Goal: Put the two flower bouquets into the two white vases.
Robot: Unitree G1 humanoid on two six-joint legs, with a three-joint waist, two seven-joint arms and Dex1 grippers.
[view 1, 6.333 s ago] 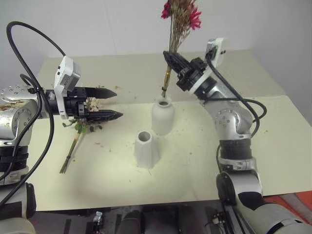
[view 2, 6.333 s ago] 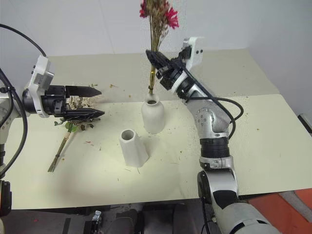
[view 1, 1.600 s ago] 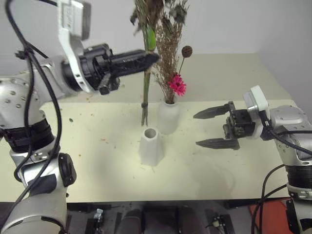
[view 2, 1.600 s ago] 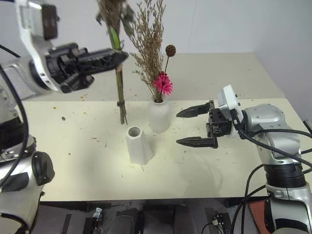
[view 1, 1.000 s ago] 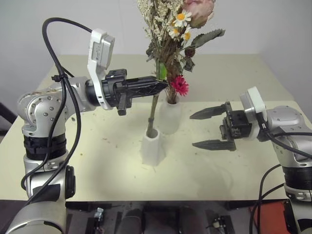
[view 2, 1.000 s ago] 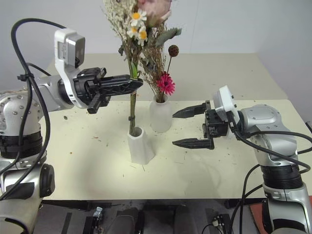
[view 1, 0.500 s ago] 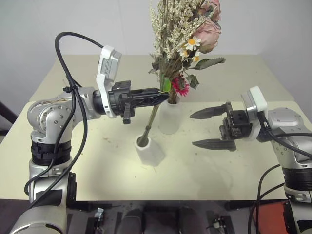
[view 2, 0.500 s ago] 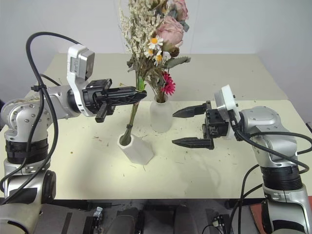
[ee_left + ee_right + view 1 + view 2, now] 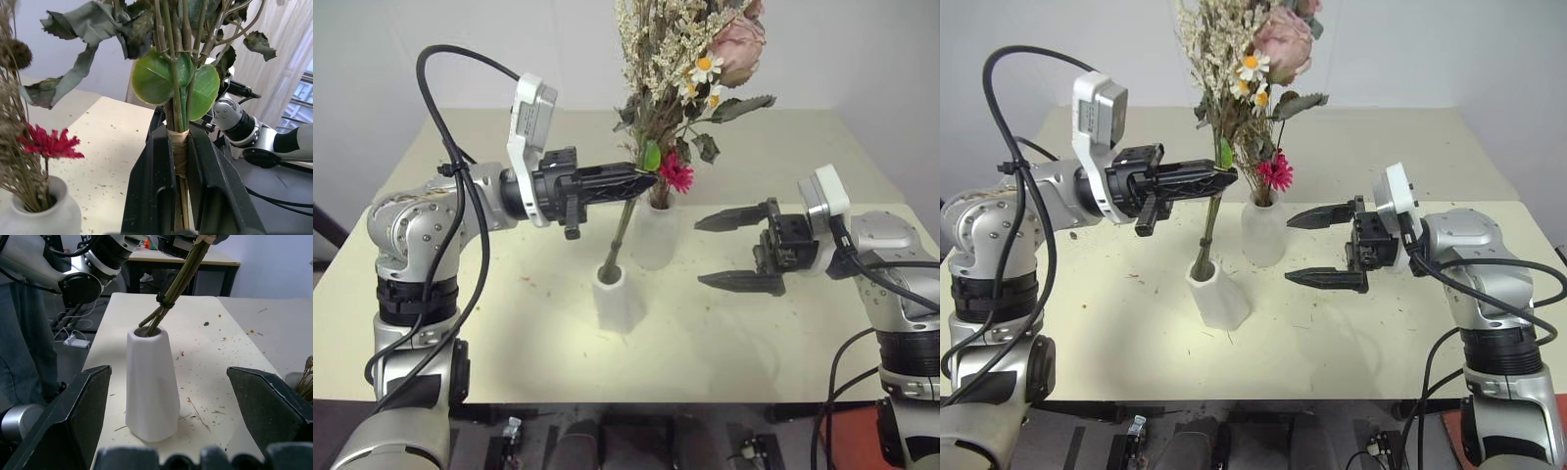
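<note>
Fingers of left gripper [image 9: 641, 179] clamped on rose bouquet [image 9: 690, 73] stems, ends inside tapered vase [image 9: 618, 298] on table [image 9: 489, 333]. Right gripper [image 9: 734, 250] spread wide, empty, beside bottle vase [image 9: 653, 235] holding grass bouquet [image 9: 676, 174].

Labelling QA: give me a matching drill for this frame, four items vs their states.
Items:
1. left gripper
2. right gripper
3. rose bouquet
4. grass bouquet

States:
A. open, holding nothing
B. stems in the tapered vase, leaning
C. standing in the round vase, released
D. shut on stems

Pairs: 1-D, 2-A, 3-B, 4-C
</note>
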